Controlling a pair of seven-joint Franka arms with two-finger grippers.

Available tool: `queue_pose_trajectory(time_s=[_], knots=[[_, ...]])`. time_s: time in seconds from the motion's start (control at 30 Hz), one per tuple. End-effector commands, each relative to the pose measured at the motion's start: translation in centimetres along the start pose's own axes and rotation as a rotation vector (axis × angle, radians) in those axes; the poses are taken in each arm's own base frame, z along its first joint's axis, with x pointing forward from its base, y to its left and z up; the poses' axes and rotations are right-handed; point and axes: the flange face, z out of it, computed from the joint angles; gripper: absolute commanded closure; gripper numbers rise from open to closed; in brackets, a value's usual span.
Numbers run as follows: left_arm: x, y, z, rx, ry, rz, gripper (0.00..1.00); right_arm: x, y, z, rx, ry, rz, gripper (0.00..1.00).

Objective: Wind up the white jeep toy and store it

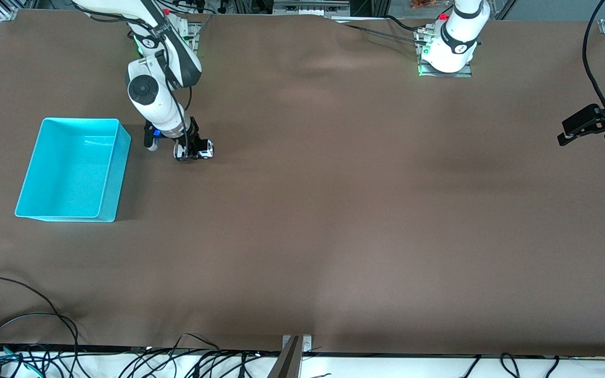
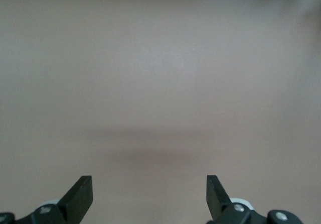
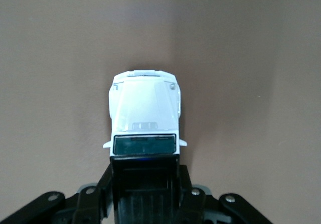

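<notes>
Right pincer [image 1: 192,152] down at the counter [image 1: 334,210], closed on the white jeep toy [image 1: 204,149]; in the right wrist view, fingers [image 3: 108,184] pressed against the black roof section on both flanks, white bonnet [image 3: 145,108] projecting clear ahead of the grip. Toy seated on the counter surface, just beside the turquoise bin [image 1: 71,168], toward the right arm's end of the table, level with the bin's rim farthest from the front camera. Left pincer [image 2: 149,196] spread wide and empty, nothing but bare counter beneath it; left arm waiting at its own end. Step in hand, as judged: grasp secured, winding not yet begun. Next move likely calls for firm downward pressure with wheels kept in contact, then a straight rearward drag along the toy's own axis to load the spring, without skewing. Thereafter a lift and transfer over the bin, presently empty. Risk noted: wheels slipping on the smooth covering, or toy twisting within the grip.
</notes>
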Motion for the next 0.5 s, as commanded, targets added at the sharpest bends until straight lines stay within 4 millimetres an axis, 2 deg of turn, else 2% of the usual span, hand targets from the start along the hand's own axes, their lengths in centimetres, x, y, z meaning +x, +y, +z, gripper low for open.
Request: queue_pose_trajectory(time_s=[0.0,0.23,0.47], knots=[[-0.1,0.1,-0.8,-0.029,0.014,0.015,0.00,-0.2,-0.2,-3.7,0.013,0.024,0.007,1.00],[-0.1,0.1,-0.8,-0.029,0.014,0.015,0.00,0.4,-0.5,-7.1,0.021,0.045,-0.104,1.00],[-0.1,0.1,-0.8,-0.029,0.014,0.015,0.00,2.6,-0.6,-10.0,0.003,0.065,-0.246,1.00]])
